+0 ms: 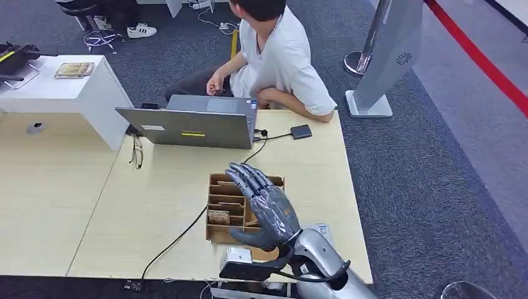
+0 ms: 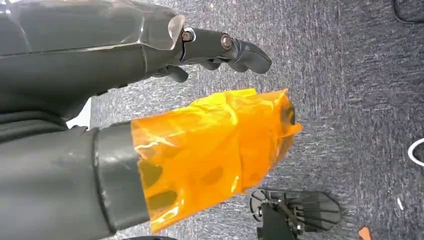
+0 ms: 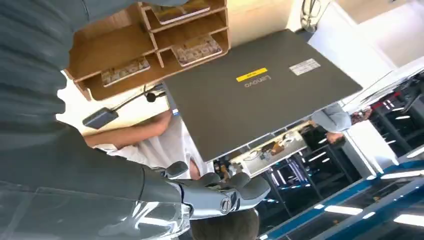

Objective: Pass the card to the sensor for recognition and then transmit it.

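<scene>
On the far left a white cabinet (image 1: pixel 75 87) stands against the far-left corner of the pale wooden bench (image 1: pixel 75 205), carrying one small tray of cards (image 1: pixel 73 69). One pair of glasses (image 1: pixel 136 152) lies on the bench just left of the one grey laptop (image 1: pixel 193 128), whose lid is open toward the far edge. Behind the laptop sits one person in a white shirt (image 1: pixel 280 59). A black cable (image 1: pixel 177 240) runs from the near edge up to the wooden card rack (image 1: pixel 219 233), which stands near the middle of the near edge; several brown cards (image 1: pixel 218 217) lie in its compartments. The right hand (image 1: pixel 264 208) hangs above the rack, its fingers (image 1: pixel 246 177) spread and straight, holding nothing. One small dark box (image 1: pixel 301 131) sits near the far-right corner, wired to the laptop. Right of the bench stands one silver kiosk (image 1: pixel 389 50) on dark grey carpet (image 1: pixel 436 187), crossed by one red stripe (image 1: pixel 485 62).

The left hand (image 2: pixel 150 75) hangs over the carpet, its thumb wrapped in orange tape (image 2: pixel 215 150), dark fingers (image 2: pixel 235 50) loosely bent, gripping nothing.
</scene>
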{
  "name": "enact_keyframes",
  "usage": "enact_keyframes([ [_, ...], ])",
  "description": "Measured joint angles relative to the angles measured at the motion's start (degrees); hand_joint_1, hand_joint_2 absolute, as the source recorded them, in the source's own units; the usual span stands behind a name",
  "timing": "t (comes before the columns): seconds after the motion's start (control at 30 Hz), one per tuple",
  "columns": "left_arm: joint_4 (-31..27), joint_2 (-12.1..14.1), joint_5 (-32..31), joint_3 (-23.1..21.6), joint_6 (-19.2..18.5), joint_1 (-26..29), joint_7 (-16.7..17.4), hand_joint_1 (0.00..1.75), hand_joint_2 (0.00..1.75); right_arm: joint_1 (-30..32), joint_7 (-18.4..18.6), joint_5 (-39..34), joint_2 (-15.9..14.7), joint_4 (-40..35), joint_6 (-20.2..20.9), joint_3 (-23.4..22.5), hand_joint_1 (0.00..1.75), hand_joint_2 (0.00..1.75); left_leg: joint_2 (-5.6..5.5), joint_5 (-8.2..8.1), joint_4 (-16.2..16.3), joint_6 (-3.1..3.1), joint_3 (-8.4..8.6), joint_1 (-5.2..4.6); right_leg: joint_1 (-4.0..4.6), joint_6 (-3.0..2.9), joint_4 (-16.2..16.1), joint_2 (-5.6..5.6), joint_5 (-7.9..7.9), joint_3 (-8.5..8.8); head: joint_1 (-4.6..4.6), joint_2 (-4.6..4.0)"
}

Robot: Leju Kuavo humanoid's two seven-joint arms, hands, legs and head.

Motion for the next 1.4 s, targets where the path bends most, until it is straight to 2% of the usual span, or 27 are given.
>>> enact_keyframes([
  [0.3, 0.00, 0.00, 0.81, 1.68, 0.72, 0.54, -1.44, 0.00, 0.00, 4.62, -1.90, 0.18, -1.88, -1.24, -1.09, 1.01, 0.00, 1.75, 0.00, -0.04, -0.01, -0.01, -0.03, 0.00, 0.00, -0.02, -0.01, 0.00, -0.03, -0.02, 0.00, 0.00],
  [0.43, 0.02, -0.02, 0.54, 2.27, 1.03, 0.86, -1.77, 0.00, 0.00, 5.75, -2.23, 2.74, -2.71, -0.52, -2.08, 1.64, 0.00, 1.75, 0.01, -0.03, -0.01, -0.01, -0.02, 0.00, 0.00, -0.03, -0.01, 0.00, -0.03, -0.02, 0.02, 0.00],
  [0.67, 0.00, -0.09, -0.46, 2.75, 1.20, 0.87, -1.53, 0.00, 0.00, 5.92, 0.31, 9.18, -3.61, 1.71, -4.04, 2.08, 0.00, 1.75, 0.01, -0.03, -0.01, -0.02, -0.02, 0.00, 0.00, -0.03, -0.01, 0.00, -0.02, -0.02, 0.00, 0.00],
  [1.13, 0.00, -0.09, -0.81, 2.99, 1.16, 0.87, -1.38, 0.00, 0.00, 5.91, 1.38, 10.65, -4.13, 3.78, -4.11, 2.78, 0.00, 1.75, 0.01, -0.03, -0.01, -0.02, -0.02, 0.00, 0.00, -0.03, -0.01, 0.00, -0.03, -0.02, 0.00, 0.00],
  [1.37, 0.02, -0.20, -1.95, 3.28, 0.70, 0.86, -1.16, 0.00, 0.00, 5.83, 3.50, 14.54, -4.13, 5.07, -5.46, 2.88, 0.07, 1.75, 0.01, -0.03, -0.01, -0.02, -0.02, 0.00, 0.00, -0.03, -0.01, 0.00, -0.02, -0.02, 0.00, 0.00],
  [1.4, 0.00, -0.26, -2.05, 3.32, 0.70, 0.86, -1.11, 0.00, 0.00, 5.82, 3.70, 14.67, -4.13, 5.20, -5.57, 2.88, 0.16, 1.75, 0.01, -0.03, -0.01, -0.02, -0.02, 0.00, 0.00, -0.03, -0.01, 0.00, -0.02, -0.02, 0.00, 0.00],
])
